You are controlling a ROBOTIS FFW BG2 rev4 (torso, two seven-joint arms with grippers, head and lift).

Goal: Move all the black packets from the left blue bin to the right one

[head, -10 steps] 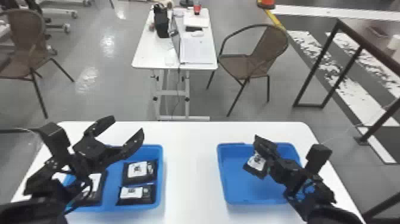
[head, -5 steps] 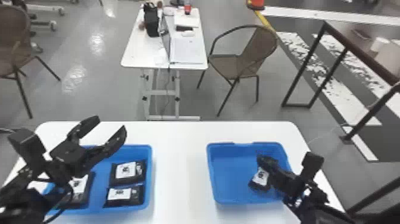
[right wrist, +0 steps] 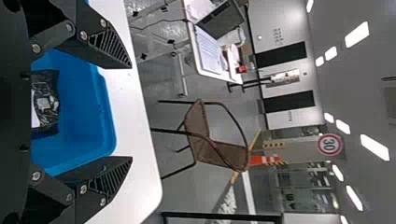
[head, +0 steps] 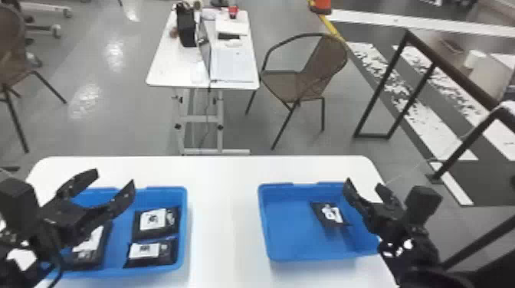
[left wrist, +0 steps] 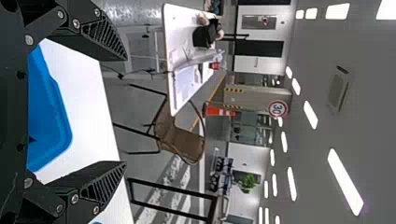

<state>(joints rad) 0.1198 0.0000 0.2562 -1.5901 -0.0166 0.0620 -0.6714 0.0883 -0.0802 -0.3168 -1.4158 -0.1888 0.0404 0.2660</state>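
My right gripper was at the right-hand side of the right blue bin, a shallow plastic tub on the white tabletop, its jaws spread wide apart. A flat black packet with a white label was in that bin, toward its right side. In the head view it appeared just to the left of my right jaws, with a strip of blue between it and the nearer one. In the right wrist view it showed in the gap between the two jaws, close to their base, with blue bin around it. I could not tell whether it lay quite flat on the bin floor.

My left gripper was above the left blue bin, its jaws also wide apart, and in the left wrist view blue plastic and white tabletop showed between them. Three more black packets were in this bin. The far right packet and the near right packet lay one behind the other along the right wall, just to the right of and below my left jaws in the head view. The left packet lay beside them, partly hidden by my left gripper.
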